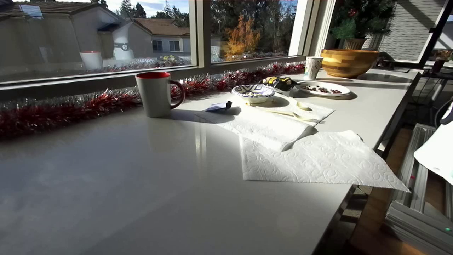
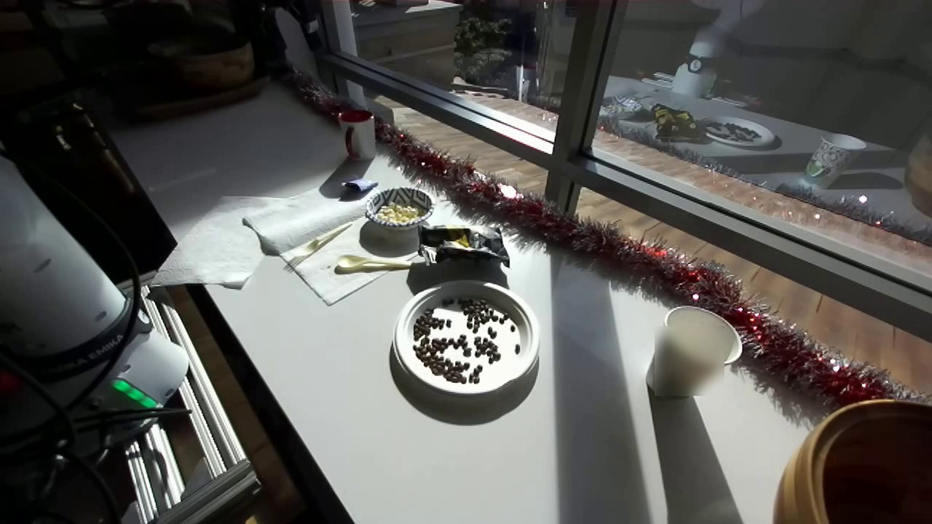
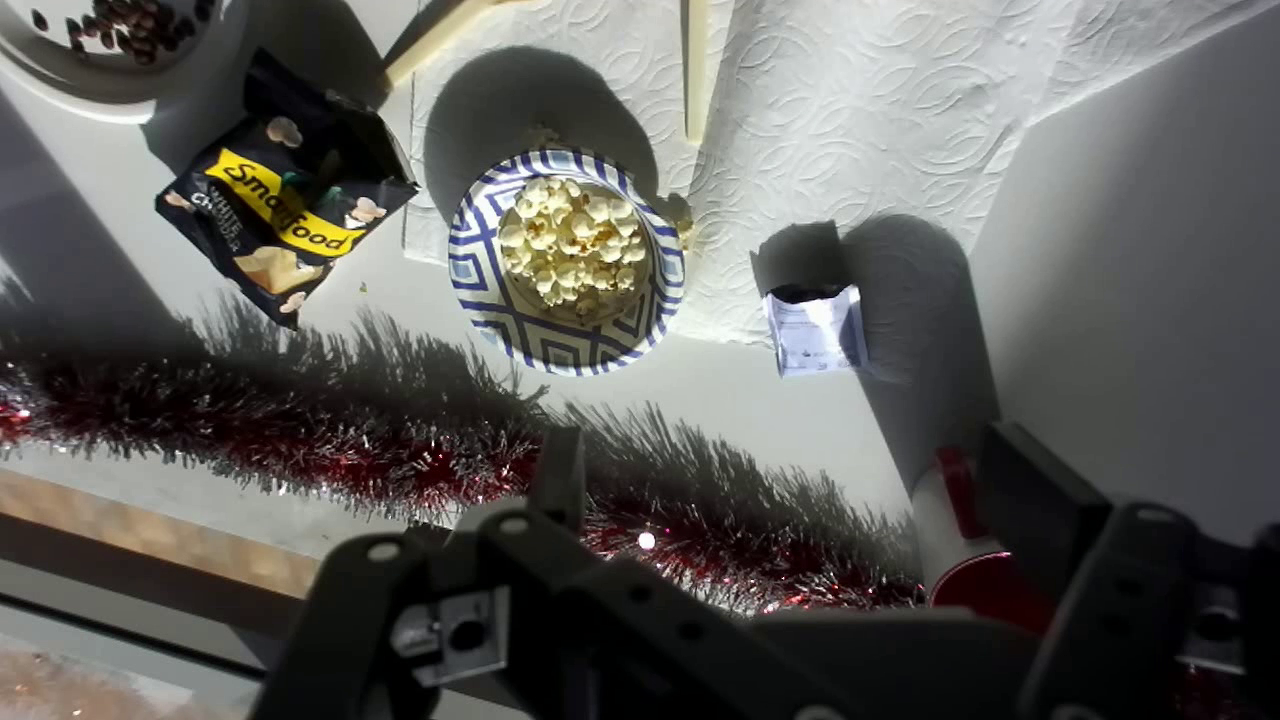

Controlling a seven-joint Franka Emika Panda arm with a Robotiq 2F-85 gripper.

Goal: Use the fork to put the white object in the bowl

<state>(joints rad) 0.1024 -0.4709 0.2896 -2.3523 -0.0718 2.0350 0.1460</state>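
Observation:
A small bowl with a blue-and-white pattern holds pale popcorn; both exterior views show it too. Loose popcorn lies beside its rim, and which piece is the white object I cannot tell. On the paper towel rests a pale fork, with a similar spoon nearby. Only the fork's handle shows in the wrist view. My gripper stands open above the tinsel side of the counter, nothing between its fingers, away from bowl and fork. Only the second exterior view shows the gripper.
A red-and-white mug sits below the right finger. Around the bowl are a black snack bag, a blue-white packet, paper towel and a plate of dark beans. Tinsel lines the window. Farther off: paper cup, wooden bowl.

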